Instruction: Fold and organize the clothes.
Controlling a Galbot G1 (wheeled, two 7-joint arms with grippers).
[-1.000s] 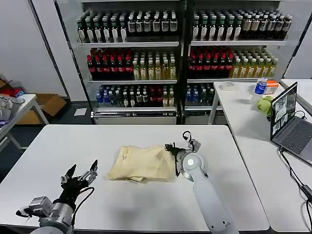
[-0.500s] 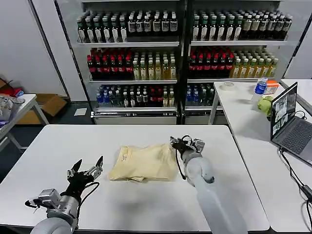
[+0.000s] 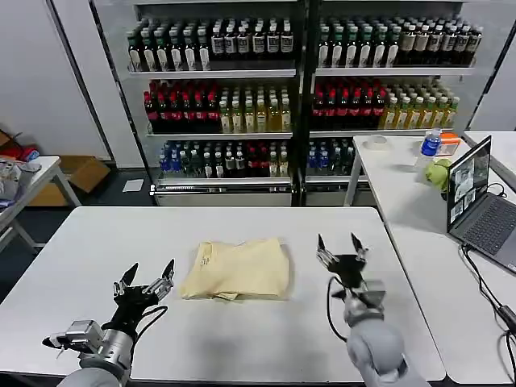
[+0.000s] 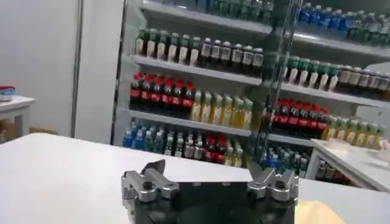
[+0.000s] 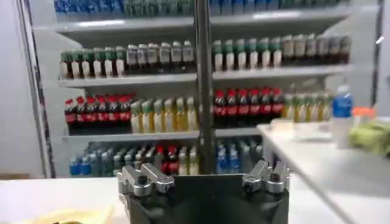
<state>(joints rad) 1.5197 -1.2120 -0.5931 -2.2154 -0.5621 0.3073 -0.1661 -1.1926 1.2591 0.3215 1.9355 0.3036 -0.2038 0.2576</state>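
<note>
Both grippers are black, with slim pointed fingers and thin black cables looping behind. The left gripper (image 3: 146,281) sits on a silver-grey wrist; the right gripper (image 3: 339,248) tops a rounded pale-grey arm. The wrist views show silver finger brackets (image 4: 144,184) with dark screws.

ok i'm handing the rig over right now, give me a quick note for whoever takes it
Left gripper: open, empty, raised over the near left part of the table, apart from the garment.
Right gripper: open, empty, raised to the right of the garment, not touching it.
Garment: pale yellow, lying as a flat, roughly rectangular folded bundle mid-table, label toward its left end.
Done: it looks folded and released.
Left: probably only a check that the near left edge, which looks slightly uneven, is tidy, then parking the arms.
</note>
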